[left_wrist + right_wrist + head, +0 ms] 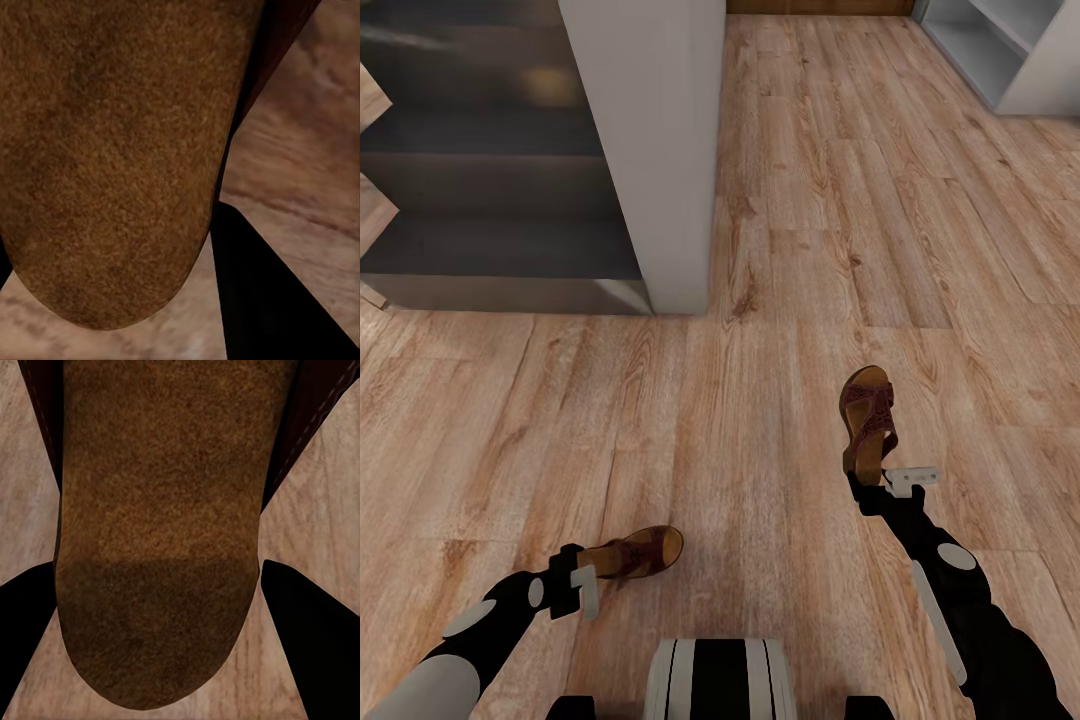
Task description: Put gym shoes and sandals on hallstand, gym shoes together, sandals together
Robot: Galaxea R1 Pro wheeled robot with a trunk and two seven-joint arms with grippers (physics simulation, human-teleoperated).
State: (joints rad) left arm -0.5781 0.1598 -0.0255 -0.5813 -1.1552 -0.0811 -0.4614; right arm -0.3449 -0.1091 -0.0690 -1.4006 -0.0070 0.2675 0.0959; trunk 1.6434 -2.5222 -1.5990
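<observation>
Both arms are out over the wood floor (780, 200), each carrying a brown sandal by the heel: the left gripper (582, 580) is clenched on one sandal (645, 552), toe pointing right. The right gripper (880, 485) clamps the other sandal (868, 415), toe pointing ahead, a grey bench unit (1000, 50) well beyond.

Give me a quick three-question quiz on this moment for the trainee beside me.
1. True or false: each gripper is closed on a sandal.
2. Which sandal lies nearer the white pillar: the left gripper's sandal or the right gripper's sandal?
3. Multiple choice: what lies under both sandals? A) carpet B) wood-plank floor C) rack shelf

Key:
1. True; dark fingers flank each footbed.
2. The right gripper's.
3. B
</observation>
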